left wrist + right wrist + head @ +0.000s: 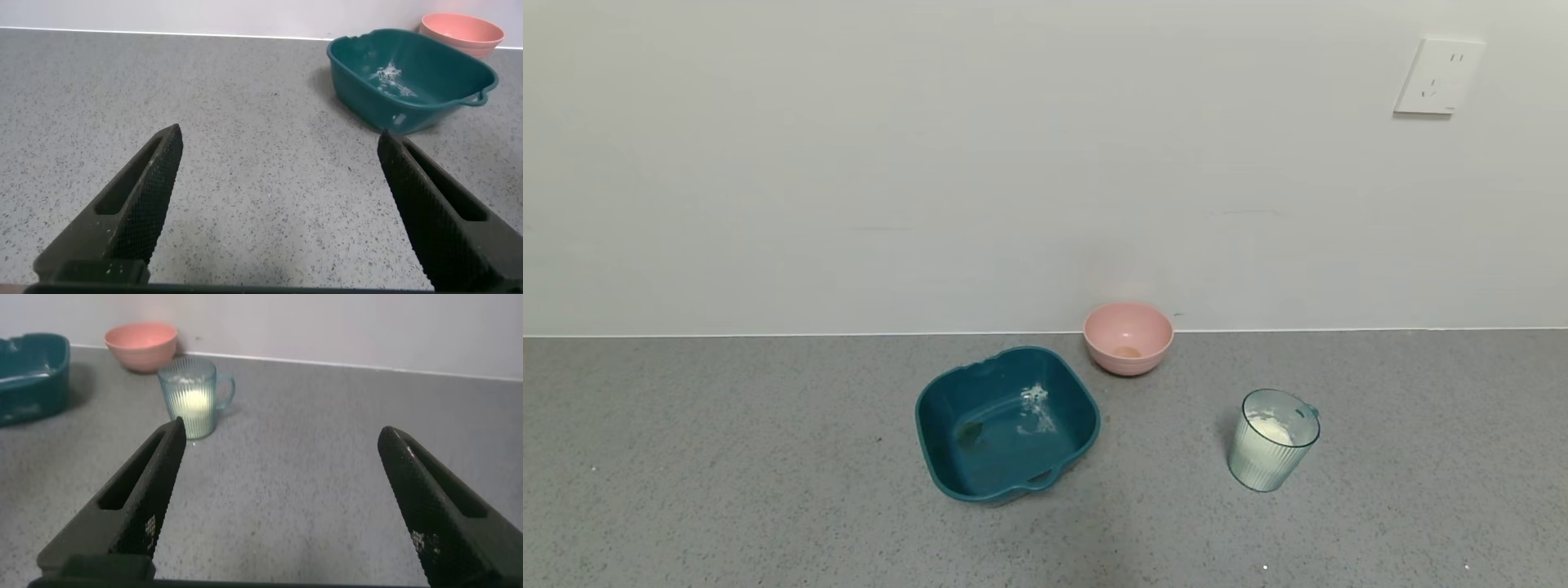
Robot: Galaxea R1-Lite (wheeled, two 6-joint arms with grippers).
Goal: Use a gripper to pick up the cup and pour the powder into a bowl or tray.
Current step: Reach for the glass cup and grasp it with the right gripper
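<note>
A grey speckled bench [727, 490] is met at its far edge by a plain white wall [849, 163]; a thin pale seam is seen along the join. A white socket plate [1438, 76] is mounted high on the wall at the right.

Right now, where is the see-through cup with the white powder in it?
In the head view the cup stands upright on the grey counter on the robot's right, apart from the teal basin and nearer than the pink bowl.

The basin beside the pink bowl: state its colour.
The basin is dark teal, with white powder traces inside; the head view shows it best.
</note>
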